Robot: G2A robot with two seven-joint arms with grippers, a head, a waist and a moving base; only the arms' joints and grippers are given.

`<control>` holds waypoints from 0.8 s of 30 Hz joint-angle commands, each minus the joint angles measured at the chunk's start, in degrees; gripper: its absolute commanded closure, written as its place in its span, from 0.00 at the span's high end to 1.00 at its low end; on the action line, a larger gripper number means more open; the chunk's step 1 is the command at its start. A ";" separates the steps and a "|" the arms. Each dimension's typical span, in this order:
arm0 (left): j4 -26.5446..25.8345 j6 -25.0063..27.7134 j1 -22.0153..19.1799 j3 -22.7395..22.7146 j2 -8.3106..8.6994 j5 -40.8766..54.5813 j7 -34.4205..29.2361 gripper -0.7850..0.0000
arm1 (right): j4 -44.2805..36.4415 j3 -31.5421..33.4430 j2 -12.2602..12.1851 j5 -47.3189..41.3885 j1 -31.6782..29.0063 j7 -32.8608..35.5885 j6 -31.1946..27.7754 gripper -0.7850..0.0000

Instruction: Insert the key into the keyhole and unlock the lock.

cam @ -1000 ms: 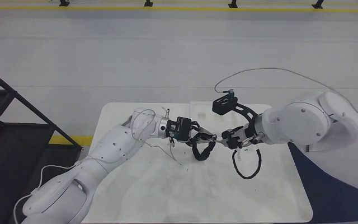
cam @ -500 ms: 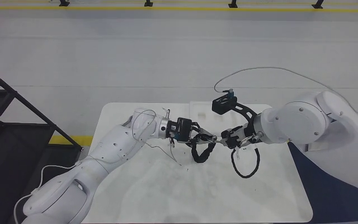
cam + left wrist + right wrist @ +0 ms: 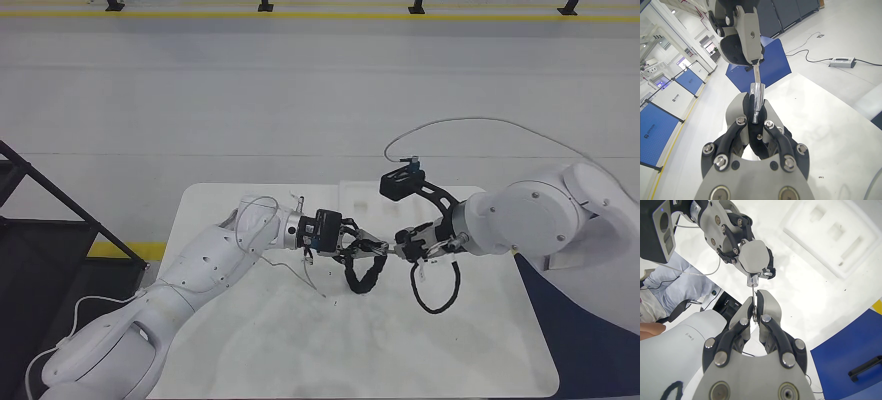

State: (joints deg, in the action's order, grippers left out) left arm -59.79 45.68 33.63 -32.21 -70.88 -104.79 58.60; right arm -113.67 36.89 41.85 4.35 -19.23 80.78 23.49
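Over the table's (image 3: pixel 480 340) middle, left gripper (image 3: pixel 753 106) clamps the lock (image 3: pixel 757 94) steady so the key (image 3: pixel 752 291), pinched in right gripper (image 3: pixel 754 300), lines up with the keyhole (image 3: pixel 752 285).

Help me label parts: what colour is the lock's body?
Shiny silver metal; the lock shows best in the left wrist view.

lock (image 3: pixel 757 98): glossy chrome metal | key (image 3: pixel 756 74): bright smooth metal | table (image 3: pixel 829 136): matt white

Overhead downward, wrist views opposed, sharing lock (image 3: pixel 757 98)
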 commanded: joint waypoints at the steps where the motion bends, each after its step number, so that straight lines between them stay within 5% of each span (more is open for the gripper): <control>1: 0.00 -0.04 -0.02 0.02 0.01 0.29 0.03 0.00 | 0.14 0.14 -0.02 -0.31 -0.09 -0.30 0.31 0.00; 24: 0.02 -0.23 0.07 0.34 0.05 4.25 0.22 0.00 | 1.59 1.49 0.36 -2.36 -1.45 -2.15 1.52 0.00</control>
State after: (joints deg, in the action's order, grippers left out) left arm -59.77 45.46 33.72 -31.90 -70.83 -100.58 58.82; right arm -112.15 38.40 42.17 1.98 -20.67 78.64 25.01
